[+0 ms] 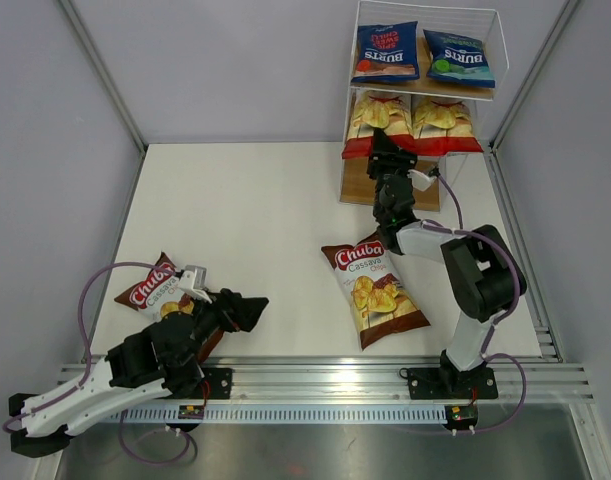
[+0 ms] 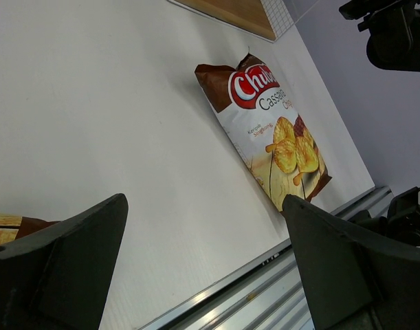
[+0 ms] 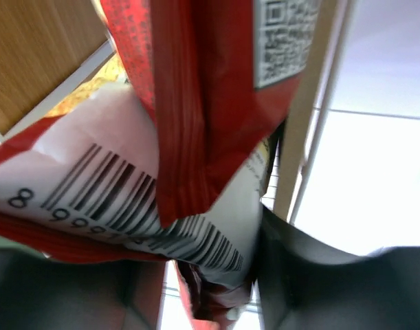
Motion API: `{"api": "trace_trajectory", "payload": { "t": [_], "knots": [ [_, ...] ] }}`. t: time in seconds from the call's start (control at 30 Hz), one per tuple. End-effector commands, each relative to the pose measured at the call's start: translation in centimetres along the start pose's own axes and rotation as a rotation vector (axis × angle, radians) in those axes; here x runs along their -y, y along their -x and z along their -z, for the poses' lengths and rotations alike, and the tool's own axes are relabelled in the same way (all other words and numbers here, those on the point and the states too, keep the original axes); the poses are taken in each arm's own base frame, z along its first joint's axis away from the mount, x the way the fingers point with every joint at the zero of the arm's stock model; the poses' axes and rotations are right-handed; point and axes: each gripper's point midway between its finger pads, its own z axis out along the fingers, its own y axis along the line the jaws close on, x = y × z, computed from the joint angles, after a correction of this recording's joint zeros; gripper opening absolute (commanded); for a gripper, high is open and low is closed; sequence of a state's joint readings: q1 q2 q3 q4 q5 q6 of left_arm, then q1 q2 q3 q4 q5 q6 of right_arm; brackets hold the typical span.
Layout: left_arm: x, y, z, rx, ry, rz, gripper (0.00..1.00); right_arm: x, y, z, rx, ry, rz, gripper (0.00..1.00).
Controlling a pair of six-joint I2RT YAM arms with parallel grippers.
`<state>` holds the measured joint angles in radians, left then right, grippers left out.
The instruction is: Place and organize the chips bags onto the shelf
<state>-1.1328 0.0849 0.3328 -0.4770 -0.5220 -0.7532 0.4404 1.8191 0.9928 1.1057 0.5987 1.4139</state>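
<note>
The shelf (image 1: 359, 182) stands at the far right. Two blue Burts bags (image 1: 386, 52) (image 1: 460, 58) lie on its top tier. Two red-and-white bags (image 1: 367, 113) (image 1: 443, 120) sit on the middle tier. My right gripper (image 1: 390, 152) is opening around the lower edge of the left red-and-white bag (image 3: 196, 103); its barcode side fills the right wrist view, between the fingers (image 3: 313, 282). One brown Chuba bag (image 1: 374, 291) (image 2: 275, 130) lies flat mid-table. The other brown bag (image 1: 153, 292) lies partly under my left arm. My left gripper (image 1: 251, 311) (image 2: 204, 203) is open and empty above the table.
An aluminium rail (image 1: 315, 378) runs along the near table edge, also in the left wrist view (image 2: 264, 289). Grey walls enclose the table on three sides. The shelf's bottom wooden tier (image 2: 237, 10) shows bare wood beside the right arm.
</note>
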Motion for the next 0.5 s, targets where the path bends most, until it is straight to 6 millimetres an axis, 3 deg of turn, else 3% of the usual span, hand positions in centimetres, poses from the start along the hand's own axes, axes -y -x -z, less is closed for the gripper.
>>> {"api": "trace_trajectory", "payload": {
  "t": [0.0, 0.07, 0.3, 0.33, 0.37, 0.43, 0.47],
  "knots": [
    [0.4, -0.2, -0.2, 0.001, -0.024, 0.015, 0.99, -0.8, 0.6, 0.5, 0.023, -0.023, -0.029, 0.58],
    [0.3, -0.3, -0.2, -0.002, -0.017, 0.014, 0.99, -1.2, 0.5, 0.9, 0.003, -0.024, -0.028, 0.77],
    [-0.5, -0.2, -0.2, -0.003, 0.035, 0.021, 0.99, -1.1, 1.0, 2.8, -0.038, -0.034, -0.024, 0.84],
    [-0.5, -0.3, -0.3, -0.008, 0.047, 0.020, 0.99, -1.7, 1.1, 3.1, -0.048, -0.030, -0.028, 0.92],
    [-0.6, -0.3, -0.4, -0.010, 0.053, 0.022, 0.99, -0.9, 1.1, 3.6, -0.060, -0.060, -0.012, 0.99],
    [-0.6, -0.5, -0.7, -0.022, 0.072, 0.019, 0.99, -1.7, 1.2, 4.2, -0.078, -0.063, -0.008, 0.99],
    [-0.7, -0.7, -0.9, -0.031, 0.081, 0.014, 0.99, -0.9, 1.4, 4.7, -0.081, -0.099, 0.016, 0.99]
  ]
}}
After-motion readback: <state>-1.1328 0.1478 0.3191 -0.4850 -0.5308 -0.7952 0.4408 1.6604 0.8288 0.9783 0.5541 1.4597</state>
